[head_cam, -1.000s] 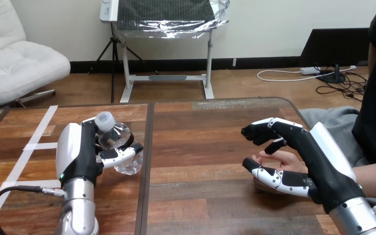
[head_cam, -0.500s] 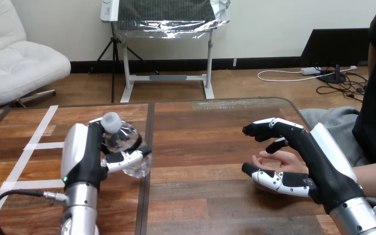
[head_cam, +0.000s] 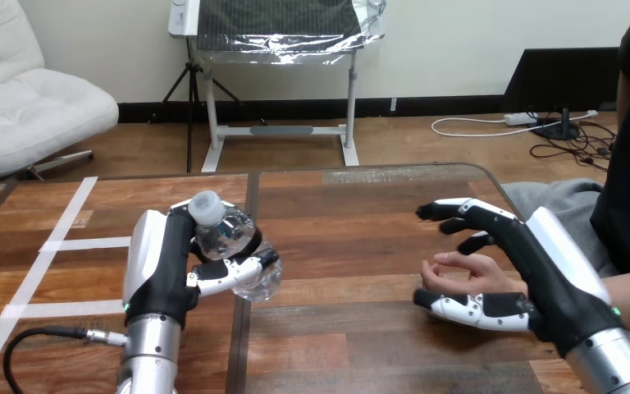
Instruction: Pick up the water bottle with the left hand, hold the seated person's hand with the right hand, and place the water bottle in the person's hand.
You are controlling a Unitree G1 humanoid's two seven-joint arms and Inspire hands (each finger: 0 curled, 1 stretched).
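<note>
- Fingers (head_cam: 230, 273) of the robot's left hand (head_cam: 160, 267) are curled round the clear, crumpled plastic water bottle with a white cap (head_cam: 231, 236), so the pickup looks done. The bottle tilts and seems to be off the brown wooden bench (head_cam: 336, 222).
- That bottle is well to the left of the person's hand (head_cam: 469, 271), not yet over it.
- The right hand (head_cam: 545, 275) brackets the person's hand, with straight fingers spread above it and the thumb on its near side. They are not closed round it, so I judge the hold unfinished.
- What is left is to close that hold, carry the bottle across and release it into the person's hand.
</note>
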